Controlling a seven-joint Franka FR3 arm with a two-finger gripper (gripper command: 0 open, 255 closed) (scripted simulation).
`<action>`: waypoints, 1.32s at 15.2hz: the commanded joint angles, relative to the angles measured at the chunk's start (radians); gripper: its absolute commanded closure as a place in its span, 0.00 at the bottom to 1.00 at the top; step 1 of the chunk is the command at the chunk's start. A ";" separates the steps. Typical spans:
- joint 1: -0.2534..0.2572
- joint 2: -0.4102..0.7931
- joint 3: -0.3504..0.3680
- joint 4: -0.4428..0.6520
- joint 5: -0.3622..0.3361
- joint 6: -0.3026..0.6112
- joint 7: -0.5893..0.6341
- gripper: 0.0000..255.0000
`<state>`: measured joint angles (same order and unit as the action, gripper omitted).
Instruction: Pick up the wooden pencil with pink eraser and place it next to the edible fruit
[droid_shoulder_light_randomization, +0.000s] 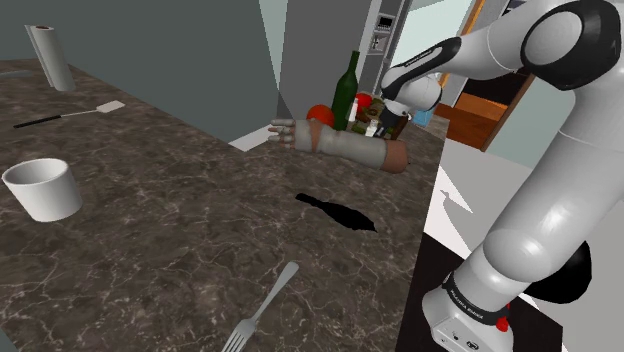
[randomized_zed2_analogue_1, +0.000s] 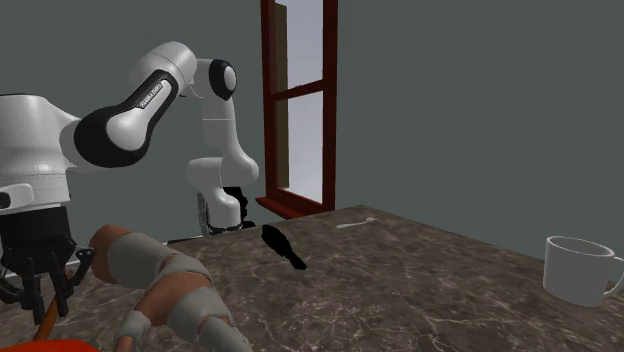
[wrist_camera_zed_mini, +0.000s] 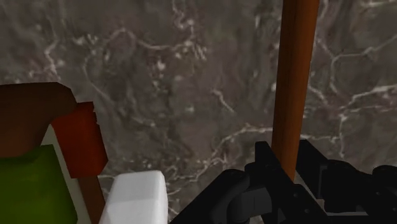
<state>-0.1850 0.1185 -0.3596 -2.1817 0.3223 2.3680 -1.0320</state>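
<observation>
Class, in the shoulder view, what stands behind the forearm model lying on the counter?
A green bottle and a red fruit rise behind the forearm model; their bases are covered by it.

The pencil is a long, straight, orange-brown stick of plain colour with no markings. Its near end sits clasped between the jaws, and the rest of the shaft runs straight out beyond them over the dark marbled worktop, clear of the surface. Neither its tip nor its eraser can be made out. The fruit is round and red. It rests on the worktop near the jaws, lower than them and towards the shoulder view's left. Only its upper part shows, and it lies apart from the pencil.
</observation>
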 joint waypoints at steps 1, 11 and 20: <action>0.000 0.006 0.002 -0.003 0.005 0.009 -0.004 1.00; 0.000 0.006 0.002 -0.003 0.005 0.009 -0.004 0.00; -0.003 -0.081 -0.015 0.027 -0.063 -0.097 0.042 0.00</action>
<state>-0.1881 0.0395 -0.3748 -2.1564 0.2614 2.2746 -0.9921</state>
